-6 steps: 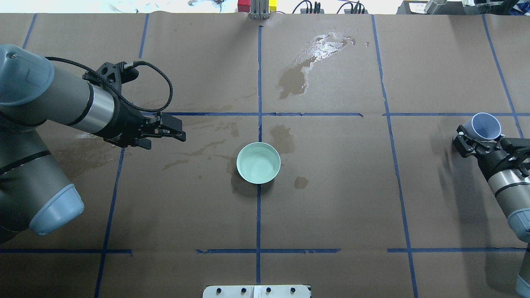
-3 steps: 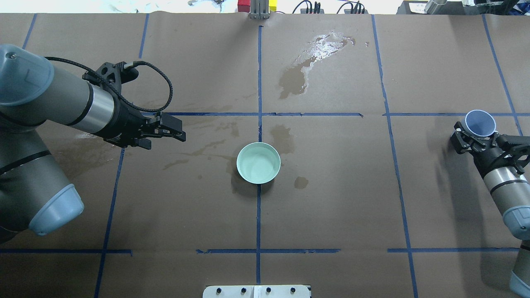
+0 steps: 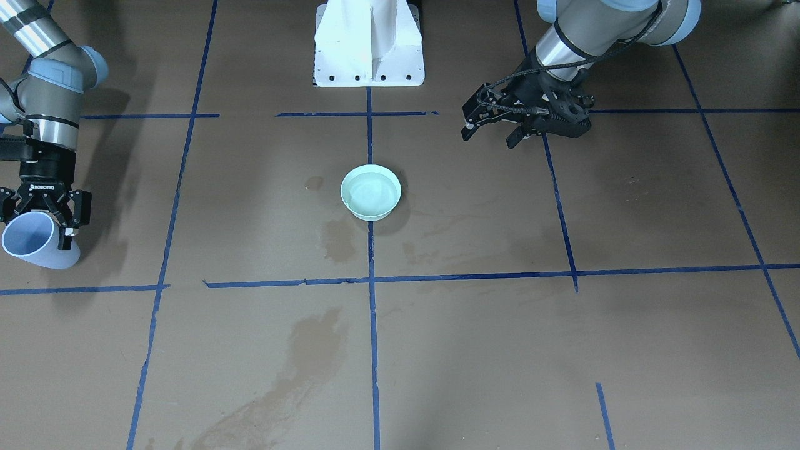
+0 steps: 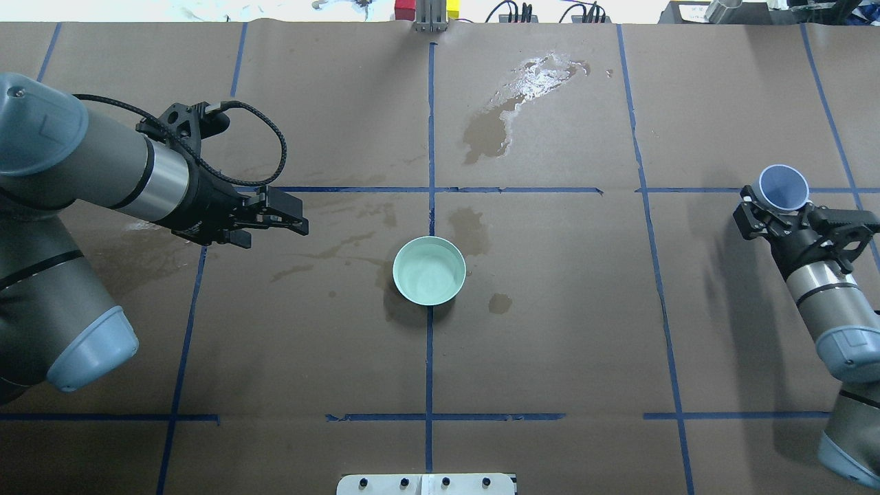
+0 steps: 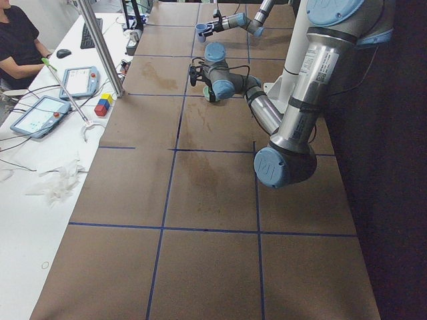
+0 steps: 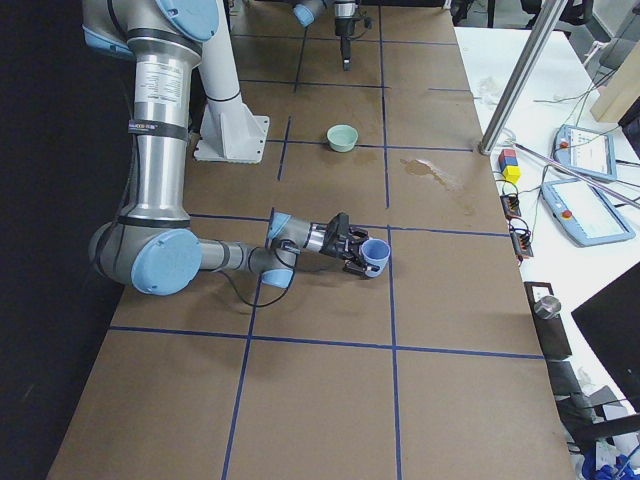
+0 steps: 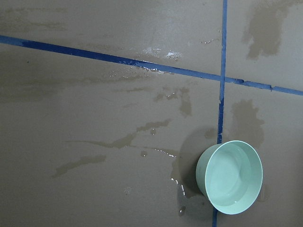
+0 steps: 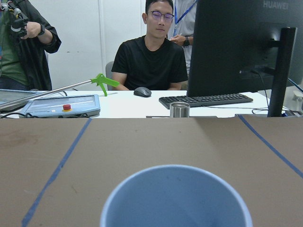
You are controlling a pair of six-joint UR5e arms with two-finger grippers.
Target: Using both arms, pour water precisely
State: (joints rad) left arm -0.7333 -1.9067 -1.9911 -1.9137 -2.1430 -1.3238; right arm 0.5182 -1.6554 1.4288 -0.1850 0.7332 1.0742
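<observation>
A mint-green bowl (image 4: pixel 429 270) stands at the table's middle, with a faint shimmer of water (image 3: pixel 370 189) in it. It also shows in the left wrist view (image 7: pixel 232 176). My left gripper (image 4: pixel 275 220) hovers left of the bowl, apart from it, open and empty; it also shows in the front view (image 3: pixel 489 132). My right gripper (image 4: pixel 784 207) is at the table's far right, shut on a pale blue cup (image 4: pixel 783 187). The cup is tilted, its mouth pointing up. Its rim shows at the bottom of the right wrist view (image 8: pixel 175 198). I cannot tell whether it holds water.
Brown paper with a blue tape grid covers the table. A wet glossy puddle (image 4: pixel 533 79) lies at the far side and darker stains (image 4: pixel 469 230) lie around the bowl. The white pedestal base (image 3: pixel 369 47) stands behind. People, a monitor and a steel cup (image 8: pixel 180 109) are beyond the far edge.
My right gripper has carried the blue cup leftward and farther from me. The left arm and the bowl have not moved.
</observation>
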